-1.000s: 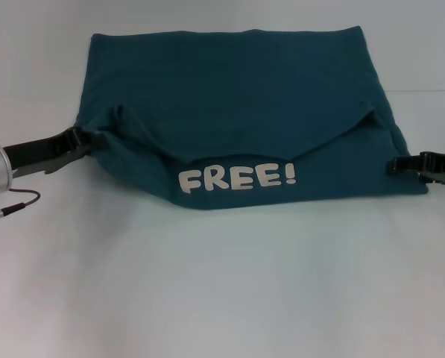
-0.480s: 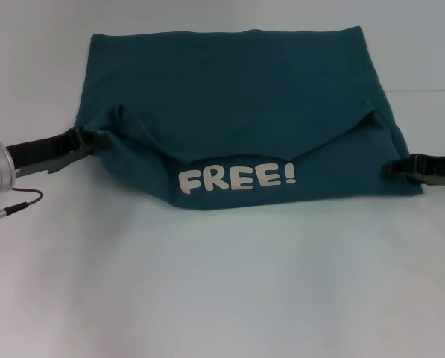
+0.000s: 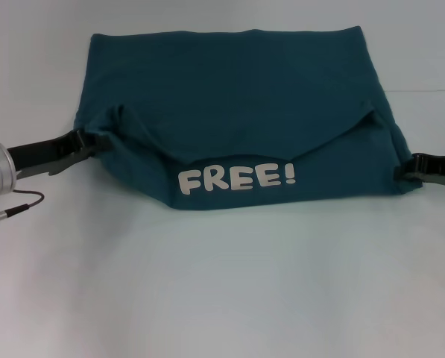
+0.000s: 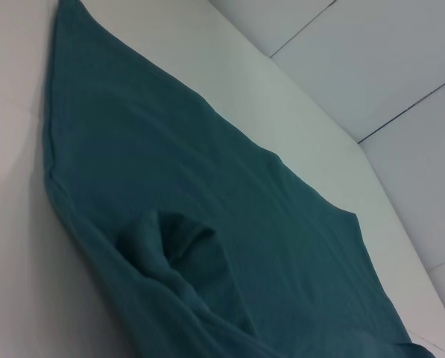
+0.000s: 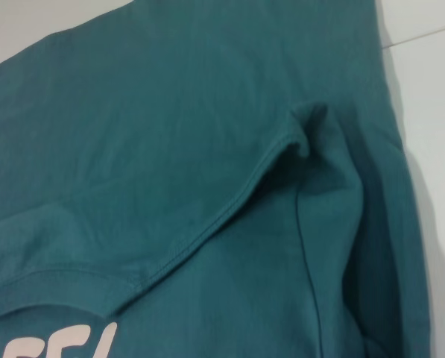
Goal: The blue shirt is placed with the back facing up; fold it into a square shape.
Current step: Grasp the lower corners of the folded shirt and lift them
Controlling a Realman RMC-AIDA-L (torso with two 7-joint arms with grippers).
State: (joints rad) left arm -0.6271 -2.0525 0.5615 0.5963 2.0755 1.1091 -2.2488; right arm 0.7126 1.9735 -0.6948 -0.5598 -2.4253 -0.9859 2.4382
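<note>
On the white table (image 3: pixel 222 298), spread across its middle and far half, lies the blue shirt (image 3: pixel 229 89), already doubled over: a curved hem droops across the near part, and below it the white lettering "FREE!" (image 3: pixel 237 179) shows on a layer turned face up. At each near corner the cloth bunches into a small pucker, seen close in both wrist views.

What has changed over the last second sits mostly at the shirt's right edge. The right gripper (image 3: pixel 405 168), which a second ago already had its tips over the near right corner and half a second ago had pushed in farther over the fabric, now sits slightly farther out again, its tip touching the edge. That corner now reads a little rounder and drawn inward compared with a second ago. Its fingers are closing, but whether they have caught cloth yet I cannot tell; the tips are lost against the dark fabric.

The left gripper (image 3: pixel 84 143) has barely moved, resting at the puckered near left corner, and its fingers look pressed together on the fold of cloth there, though that is a judgement from the head view alone.

My reading is that both arms are securing the near corners for the next fold.
</note>
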